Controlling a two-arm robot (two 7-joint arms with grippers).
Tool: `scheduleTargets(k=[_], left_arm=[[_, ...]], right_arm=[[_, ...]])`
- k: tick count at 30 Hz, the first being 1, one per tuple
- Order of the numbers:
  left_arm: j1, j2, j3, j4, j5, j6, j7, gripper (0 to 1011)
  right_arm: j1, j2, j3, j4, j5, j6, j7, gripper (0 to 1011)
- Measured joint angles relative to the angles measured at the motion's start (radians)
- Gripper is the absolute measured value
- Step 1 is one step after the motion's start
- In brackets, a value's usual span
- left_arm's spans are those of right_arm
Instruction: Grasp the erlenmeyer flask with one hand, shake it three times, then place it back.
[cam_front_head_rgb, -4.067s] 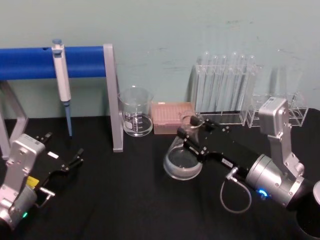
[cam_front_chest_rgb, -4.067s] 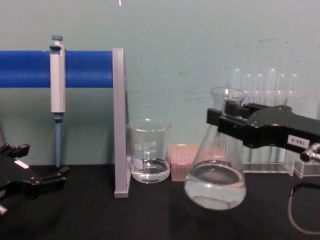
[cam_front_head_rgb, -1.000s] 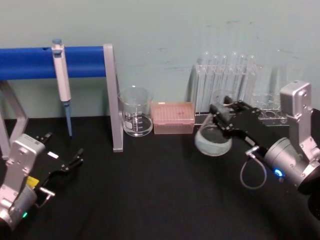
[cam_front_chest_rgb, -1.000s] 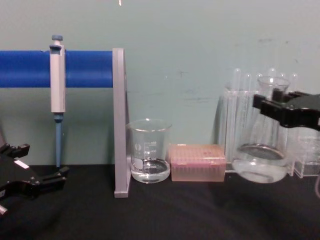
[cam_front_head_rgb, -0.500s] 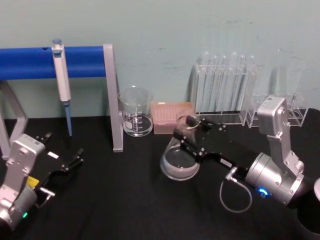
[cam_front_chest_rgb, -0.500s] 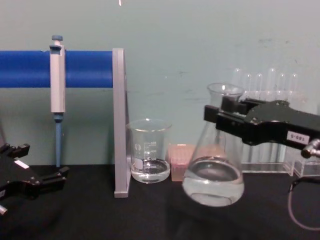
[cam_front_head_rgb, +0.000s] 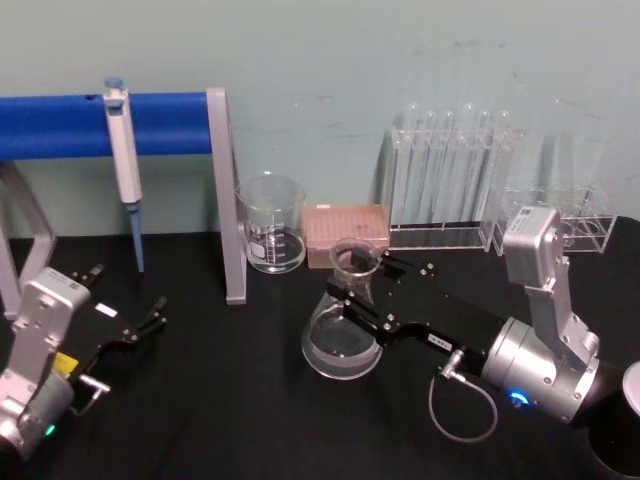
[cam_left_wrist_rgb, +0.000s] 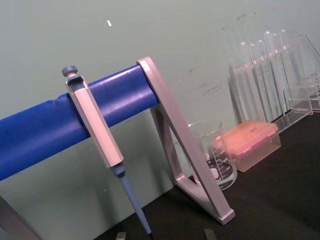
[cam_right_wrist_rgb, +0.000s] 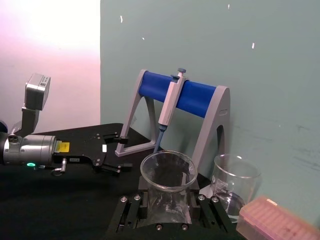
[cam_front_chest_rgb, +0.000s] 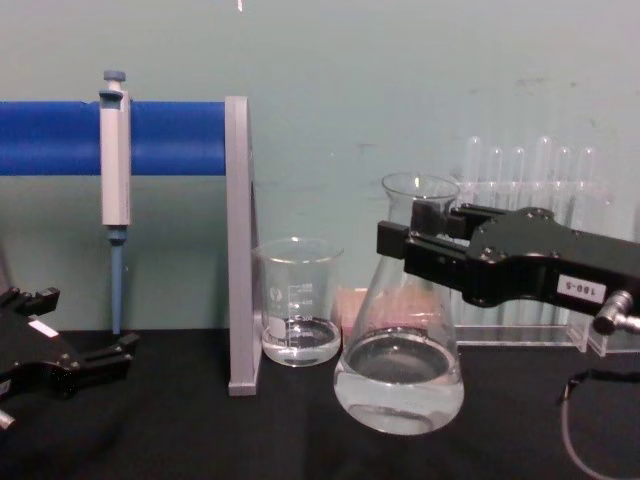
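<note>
The right hand (cam_front_head_rgb: 355, 288) reaches in from the right, and its black fingers are closed around the narrow neck of the erlenmeyer flask (cam_front_head_rgb: 342, 340). The flask hangs roughly upright above the middle of the black bench (cam_front_head_rgb: 250, 410). Its round base is clear of the surface. Clear liquid fills the bottom of the glass cone.

Just behind the flask are a straight-sided glass beaker (cam_front_head_rgb: 270, 238) with a little clear liquid and a pink translucent tip box (cam_front_head_rgb: 346, 232). Seen from the chest, the flask partly covers the tip box. Left of the beaker rises the grey upright (cam_front_head_rgb: 226, 200) of a stand with a blue bar (cam_front_head_rgb: 55, 125), from which a grey pipette (cam_front_head_rgb: 122, 160) with a blue tip hangs. Against the wall to the right is a clear rack of test tubes (cam_front_head_rgb: 452, 185), with a lower clear rack (cam_front_head_rgb: 565, 222) beside it.

A white label (cam_front_chest_rgb: 580, 290) on the right hand seems to read "180-5". The beaker's white graduations are too small to read.

The left hand (cam_front_head_rgb: 128, 292) hovers at the bench's left edge with its fingers spread and nothing between them. It carries a plain white sticker (cam_front_chest_rgb: 42, 327). A thin grey cable (cam_front_head_rgb: 460, 412) loops beside the right hand's silver wrist.
</note>
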Motion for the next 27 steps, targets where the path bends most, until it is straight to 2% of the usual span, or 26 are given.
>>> scheduleTargets(k=[7, 12, 18, 27], left_arm=[[0.000, 0.000, 0.000, 0.000, 0.000, 0.000, 0.000, 1001], [0.000, 0.000, 0.000, 0.000, 0.000, 0.000, 0.000, 1001], [0.000, 0.000, 0.000, 0.000, 0.000, 0.000, 0.000, 1001], [0.000, 0.000, 0.000, 0.000, 0.000, 0.000, 0.000, 1001]], right_arm=[[-0.001, 0.004, -0.004, -0.003, 0.004, -0.002, -0.037, 449], [-0.002, -0.001, 0.009, 0.000, 0.003, -0.002, -0.075, 449], [-0.003, -0.012, 0.041, 0.017, -0.010, 0.008, -0.134, 449], [0.004, -0.033, 0.111, 0.062, -0.046, 0.025, -0.229, 449]])
